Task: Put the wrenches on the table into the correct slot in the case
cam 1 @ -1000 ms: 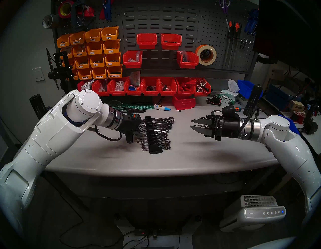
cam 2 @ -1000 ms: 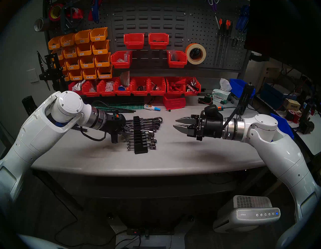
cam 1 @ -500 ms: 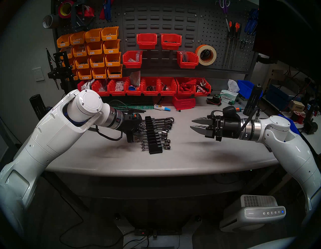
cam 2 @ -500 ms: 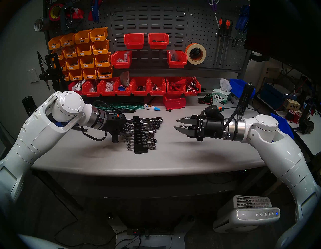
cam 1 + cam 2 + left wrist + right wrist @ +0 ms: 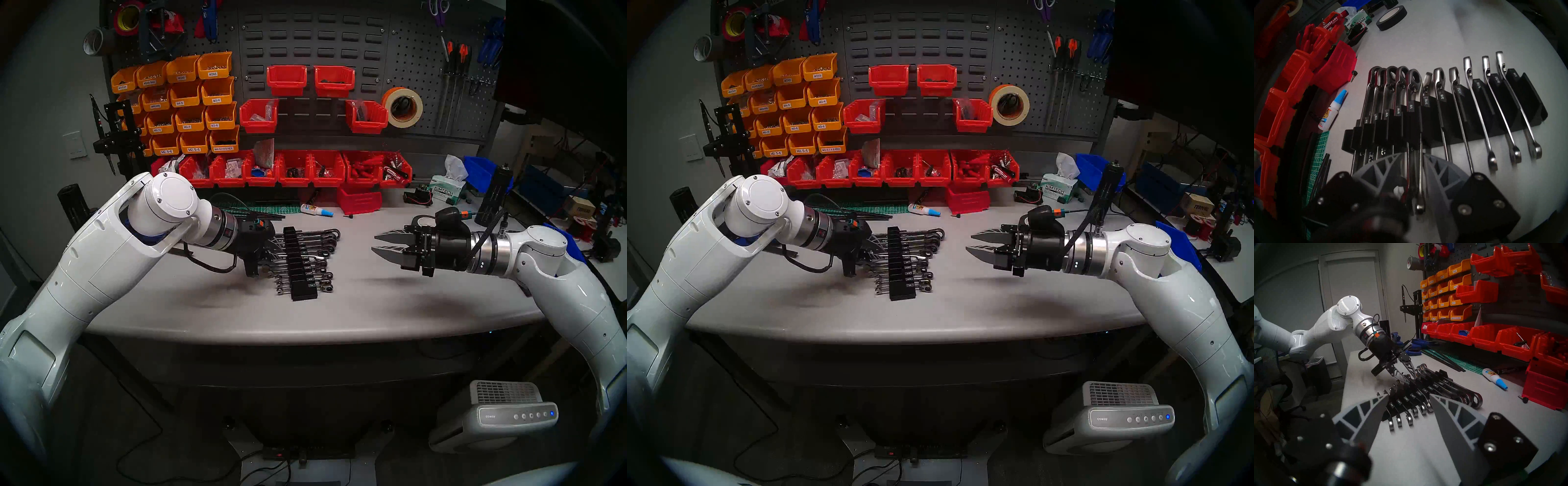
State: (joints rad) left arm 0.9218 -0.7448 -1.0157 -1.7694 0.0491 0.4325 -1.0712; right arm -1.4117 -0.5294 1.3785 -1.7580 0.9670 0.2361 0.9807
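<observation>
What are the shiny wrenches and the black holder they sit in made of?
The wrenches look like polished metal, probably chromed steel: bright, mirror-like glints. The holder looks like matte black plastic: dull and moulded, with white size labels.

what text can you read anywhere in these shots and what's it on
"KIMTECH": tissue box
"coway": air purifier
"M3X6": top yellow bin
"M4-0.7 X 6 HEX": bottom yellow bin
"1/2", "7/16", "3/8", "11/32": size labels on the black wrench rack
The glue bottle and some other bin labels are too blurred to read.
</observation>
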